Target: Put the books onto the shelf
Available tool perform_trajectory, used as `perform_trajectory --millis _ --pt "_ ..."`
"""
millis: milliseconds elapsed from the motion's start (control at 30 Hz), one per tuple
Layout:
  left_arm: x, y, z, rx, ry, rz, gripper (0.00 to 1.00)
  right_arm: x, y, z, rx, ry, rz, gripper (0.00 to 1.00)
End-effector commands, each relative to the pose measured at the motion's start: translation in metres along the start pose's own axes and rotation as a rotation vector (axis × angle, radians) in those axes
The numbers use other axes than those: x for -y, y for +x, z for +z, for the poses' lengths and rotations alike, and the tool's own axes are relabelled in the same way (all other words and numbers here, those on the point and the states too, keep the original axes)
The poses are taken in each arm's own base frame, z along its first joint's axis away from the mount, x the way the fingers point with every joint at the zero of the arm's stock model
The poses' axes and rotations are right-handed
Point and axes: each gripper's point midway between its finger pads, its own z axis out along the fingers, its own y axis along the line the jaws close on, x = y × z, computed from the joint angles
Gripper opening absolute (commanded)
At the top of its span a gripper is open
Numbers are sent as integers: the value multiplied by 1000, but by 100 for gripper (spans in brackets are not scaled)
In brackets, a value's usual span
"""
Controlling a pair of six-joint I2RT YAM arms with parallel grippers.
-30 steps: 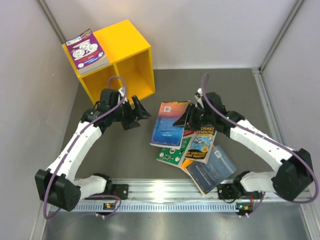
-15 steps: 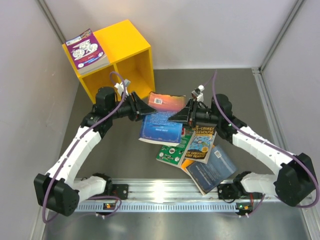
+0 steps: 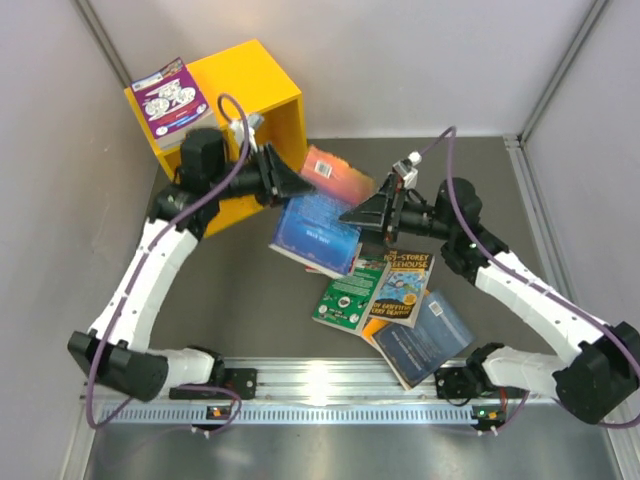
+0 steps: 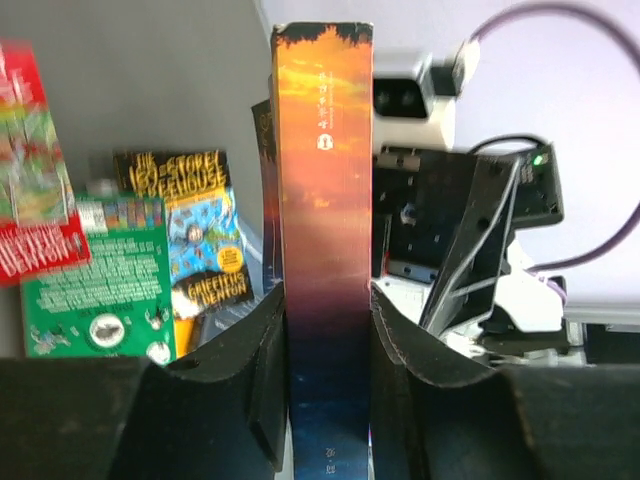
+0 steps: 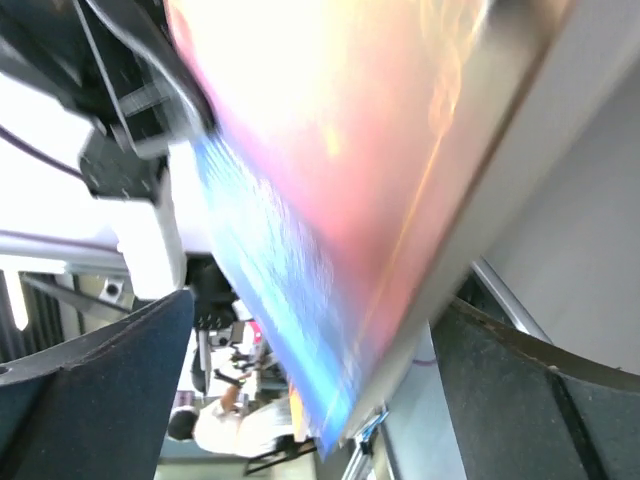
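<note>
Blue-orange book (image 3: pixel 318 215) clamped at spine by left gripper (image 3: pixel 292 186); right gripper (image 3: pixel 362 213) spread wide, holding nothing. Handover judged complete; placement on top of yellow shelf (image 3: pixel 250 78), upper left, required next.

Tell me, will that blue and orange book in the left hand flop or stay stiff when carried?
Probably fairly stiff: the blue and orange book shows a thick, straight spine between the left hand's fingers. It may pivot in the grip, since it is pinched at one end and hangs tilted. The glossy cover could slip.
</note>
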Motion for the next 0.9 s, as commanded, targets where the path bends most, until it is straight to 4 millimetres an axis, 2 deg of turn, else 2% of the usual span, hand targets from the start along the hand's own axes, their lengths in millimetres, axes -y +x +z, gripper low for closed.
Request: perform_trajectory --millis 0,67,100,167,200,233,267,300,367,400,467,500,567,600,733,833,867 --pt "75 -69 -27 179 61 268 0 -70 -8 -29 50 -134 -209 100" --pt "98 -95 -37 239 84 299 0 -66 -5 -37 48 -118 -202 100" --pt "114 -128 -52 318 102 334 0 -59 -5 -40 53 -104 -199 100" --pt "150 -158 -80 405 221 376 0 -55 0 -48 49 -96 -200 100" --pt "141 -187 -98 475 220 360 0 -43 2 -50 44 -70 -179 100" --pt "144 -202 -115 513 260 275 0 -40 4 -52 43 -62 -175 100" --pt "164 -213 -135 573 334 378 0 -41 8 -57 43 -66 -183 100" --pt "152 -235 -152 618 332 320 0 -32 12 -58 36 -43 -166 100" --pt "151 -257 -170 673 365 357 0 -29 18 -63 36 -38 -168 100" --pt "148 -268 -186 715 369 363 0 -21 21 -64 34 -25 -159 100" --pt "158 -278 -206 769 412 343 0 -13 28 -69 33 -9 -149 100" --pt "150 -290 -215 799 406 338 0 -5 31 -69 28 3 -140 100" --pt "151 -300 -227 833 407 324 0 -1 32 -73 26 8 -129 100" --pt "140 -310 -233 852 402 301 0 1 29 -75 35 13 -130 100" --pt "116 -325 -251 899 355 239 0 8 25 -77 32 32 -133 100" --pt "98 -326 -254 901 316 193 0 14 24 -77 26 42 -121 100" --pt "86 -327 -252 896 299 160 0 17 23 -76 21 47 -117 100"
